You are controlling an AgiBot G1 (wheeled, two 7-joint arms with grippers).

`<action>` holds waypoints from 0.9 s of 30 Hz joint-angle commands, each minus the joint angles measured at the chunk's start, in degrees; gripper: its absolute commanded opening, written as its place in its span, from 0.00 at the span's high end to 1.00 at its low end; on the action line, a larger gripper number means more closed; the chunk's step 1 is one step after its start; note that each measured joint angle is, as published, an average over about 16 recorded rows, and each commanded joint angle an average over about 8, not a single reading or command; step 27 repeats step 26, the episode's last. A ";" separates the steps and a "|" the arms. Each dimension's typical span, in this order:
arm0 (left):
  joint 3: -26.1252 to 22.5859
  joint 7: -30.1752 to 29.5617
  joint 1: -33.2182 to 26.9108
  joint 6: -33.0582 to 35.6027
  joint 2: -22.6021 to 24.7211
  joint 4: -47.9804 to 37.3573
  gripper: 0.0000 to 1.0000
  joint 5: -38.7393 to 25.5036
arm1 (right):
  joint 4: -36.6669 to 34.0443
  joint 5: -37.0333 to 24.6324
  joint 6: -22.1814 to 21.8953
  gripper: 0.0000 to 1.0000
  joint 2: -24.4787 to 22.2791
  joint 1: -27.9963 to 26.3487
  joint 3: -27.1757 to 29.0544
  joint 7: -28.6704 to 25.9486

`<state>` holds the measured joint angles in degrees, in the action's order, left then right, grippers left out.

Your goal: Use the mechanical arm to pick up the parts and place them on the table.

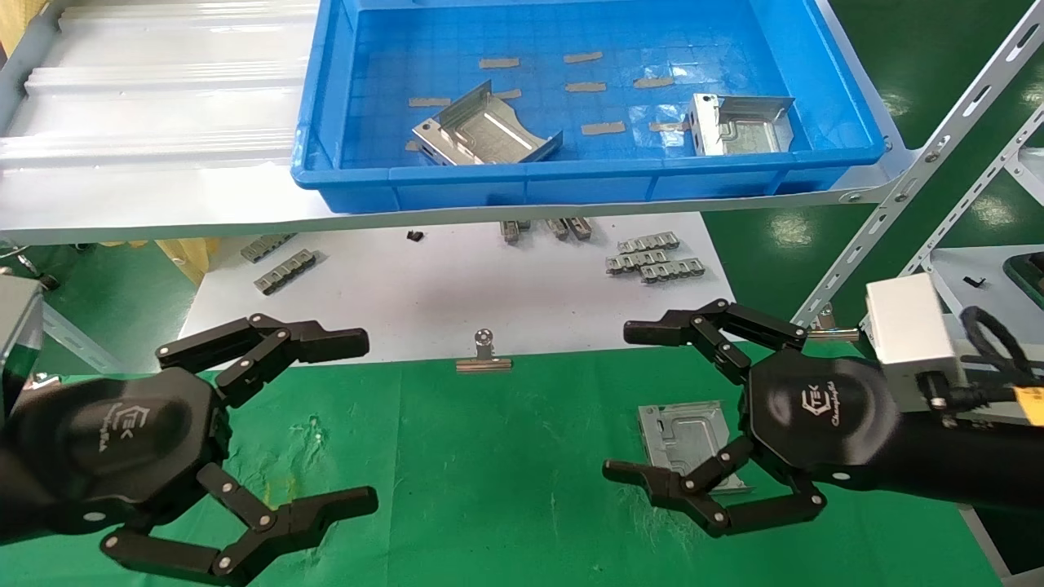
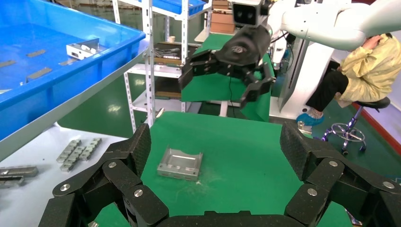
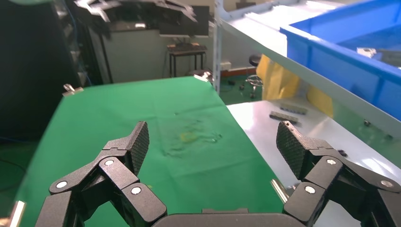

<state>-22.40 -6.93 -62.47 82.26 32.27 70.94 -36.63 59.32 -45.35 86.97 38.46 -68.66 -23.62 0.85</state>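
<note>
1. The right claw (image 1: 616,399) hangs wide open and empty at lower right of the head view, over a silver bracket (image 1: 689,440) on the green worktop (image 1: 506,473).
2. The left claw (image 1: 371,420) is spread wide at lower left.
3. Two brackets (image 1: 485,130) lie in the blue bin (image 1: 326,122) at the upper middle.

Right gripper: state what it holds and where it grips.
Nothing. The right gripper hangs open above a part lying on the table; the left gripper is open and empty too.
</note>
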 commanded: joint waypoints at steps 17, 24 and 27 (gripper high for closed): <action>0.00 0.00 0.01 -0.01 0.00 -0.02 0.00 0.01 | 16.22 4.06 -1.34 0.00 -3.92 8.06 8.65 -12.63; 0.00 0.00 0.01 -0.01 0.00 -0.02 0.00 0.01 | 15.81 4.05 -1.40 0.00 -3.86 7.94 8.48 -12.34; 0.00 0.00 0.01 -0.01 0.00 -0.02 0.00 0.01 | 15.67 4.01 -1.40 0.00 -3.82 7.87 8.40 -12.27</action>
